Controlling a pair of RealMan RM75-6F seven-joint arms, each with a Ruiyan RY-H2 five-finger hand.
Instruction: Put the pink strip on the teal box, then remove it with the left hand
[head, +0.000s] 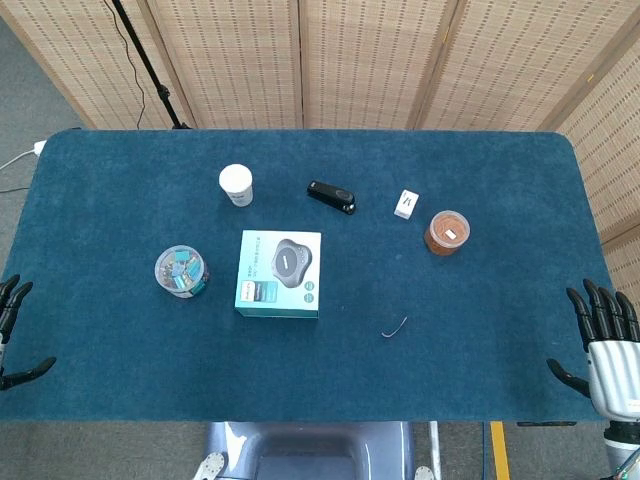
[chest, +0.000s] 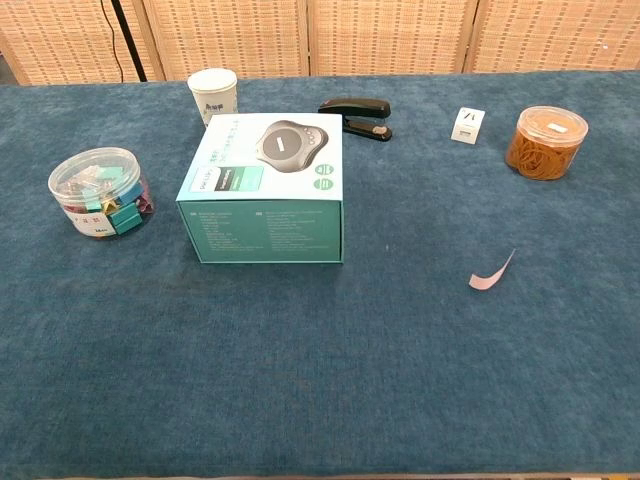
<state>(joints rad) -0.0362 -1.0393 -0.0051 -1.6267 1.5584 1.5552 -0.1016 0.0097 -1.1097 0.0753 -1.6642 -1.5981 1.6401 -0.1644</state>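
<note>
The teal box (head: 279, 272) lies flat near the middle of the table, also seen in the chest view as the teal box (chest: 265, 187). The pink strip (head: 394, 327) is a small curled piece on the cloth to the right of the box; in the chest view the pink strip (chest: 492, 271) lies apart from everything. My left hand (head: 12, 330) sits at the table's left edge, fingers spread, holding nothing. At the right edge my right hand (head: 605, 335) is level with fingers apart and empty. Neither hand shows in the chest view.
A clear tub of binder clips (head: 181, 272) stands left of the box. Behind are a white paper cup (head: 236, 184), a black stapler (head: 331, 196), a small white box (head: 406, 203) and a tub of rubber bands (head: 446, 232). The blue table cloth (head: 480, 300) covers the table.
</note>
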